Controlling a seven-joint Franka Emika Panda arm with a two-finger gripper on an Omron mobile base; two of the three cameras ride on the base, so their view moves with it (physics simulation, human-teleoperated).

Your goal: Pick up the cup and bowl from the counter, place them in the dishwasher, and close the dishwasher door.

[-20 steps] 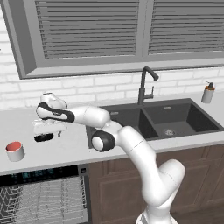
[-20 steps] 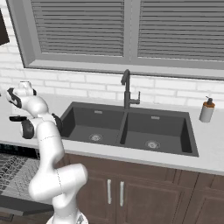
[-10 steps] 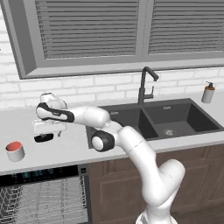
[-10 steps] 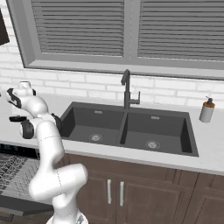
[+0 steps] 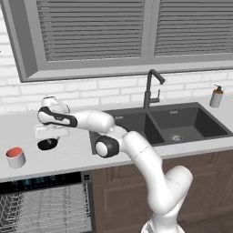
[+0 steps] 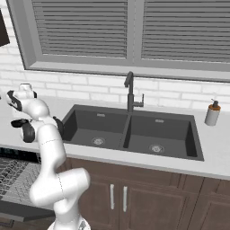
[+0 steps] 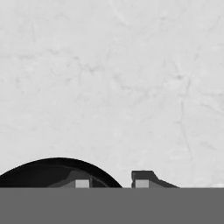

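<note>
The black bowl (image 5: 47, 144) sits on the light counter (image 5: 73, 157) left of the sink. My gripper (image 5: 49, 138) points down onto it. In the hand view the bowl (image 7: 43, 173) curves up at the lower left, and my gripper (image 7: 112, 183) straddles its rim, one fingertip (image 7: 142, 179) outside and the other inside, drawn close on the rim. The white cup (image 5: 15, 157) with a red inside stands upright further left near the counter's front edge. Below it the dishwasher (image 5: 41, 181) is open with its wire rack (image 5: 45, 207) pulled out. The dishwasher door (image 6: 24, 213) hangs down, open.
A dark double sink (image 5: 175, 123) with a black faucet (image 5: 150, 88) lies to the right. A soap dispenser (image 5: 217, 96) stands at the far right by the brick wall. Brown cabinets (image 5: 118, 195) run under the counter.
The fingers have drawn together around the bowl's rim. The arm and the cup stay where they were, but the bowl has tipped and shifted slightly.
</note>
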